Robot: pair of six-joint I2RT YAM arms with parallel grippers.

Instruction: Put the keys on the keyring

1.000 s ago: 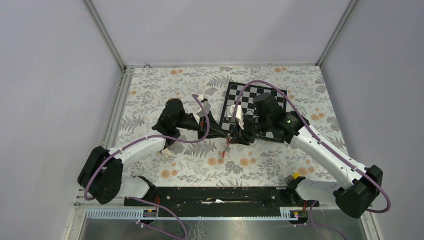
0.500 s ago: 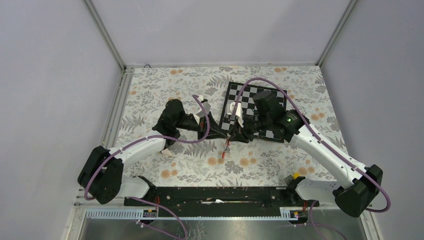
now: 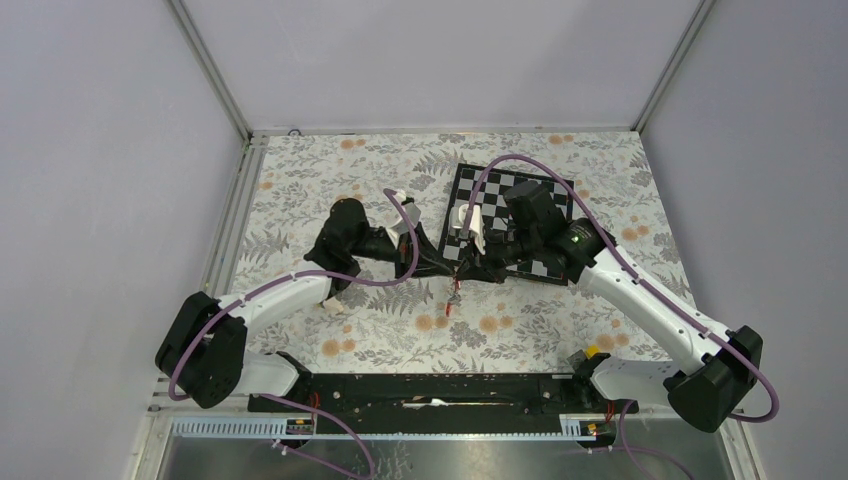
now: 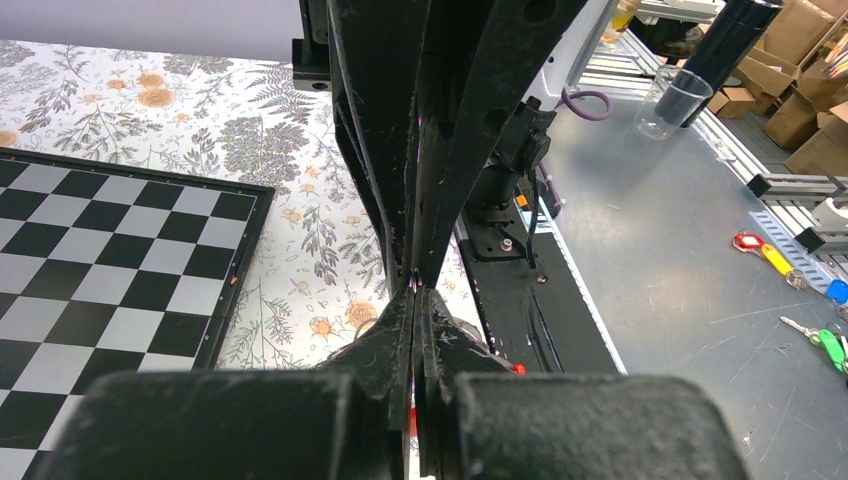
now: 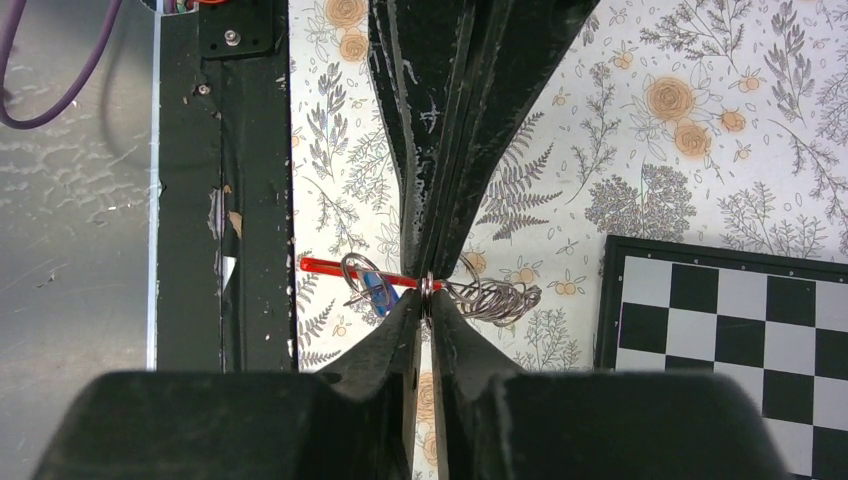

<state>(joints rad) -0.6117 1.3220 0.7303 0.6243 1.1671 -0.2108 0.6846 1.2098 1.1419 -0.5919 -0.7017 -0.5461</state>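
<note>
Left tool (image 4: 416, 300) is pressed fully closed, tip to tip with the right tool (image 5: 427, 296); what it pinches is hidden. Right tool's jaws stand narrow, nipping the keyring (image 5: 497, 298) wire above the counter (image 3: 330, 180), just off the chessboard's (image 3: 500, 186) near-left corner. A blue-tagged key (image 5: 378, 291) hangs there. The red strip (image 5: 335, 265) beside it is a thin rod.

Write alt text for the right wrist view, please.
The right gripper and left gripper meet tip to tip, pinching the keyring, with a blue-tagged key beside it, above a floral cloth; a chessboard lies lower right.
</note>
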